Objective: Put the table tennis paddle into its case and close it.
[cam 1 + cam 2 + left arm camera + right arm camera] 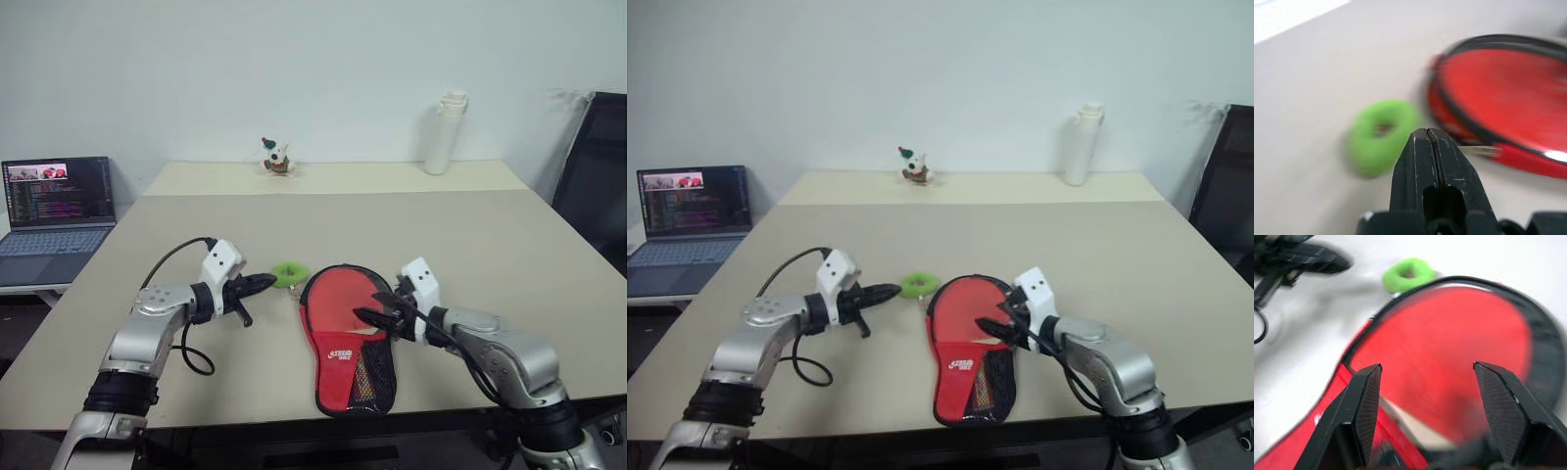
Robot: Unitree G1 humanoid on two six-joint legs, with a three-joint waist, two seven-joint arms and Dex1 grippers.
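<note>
Head view: the case [345, 343] lies on the tabletop [490, 255], the paddle [343, 299] inside.

Left wrist: closed left pincer [1431, 139] could nudge the green ring [1382, 134].

Right wrist: open right pincer [1427, 367] might shove the unzipped flap askew.

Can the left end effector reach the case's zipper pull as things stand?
Probably yes. The shut left end effector points at the case edge, beside the green ring. A silvery tab lies just ahead; nothing blocks it.

Green ring [289, 274] on bench [490, 235] near front; small figurine [277, 158] and white bottle [446, 133] at far edge; open laptop [59, 211] off left.
</note>
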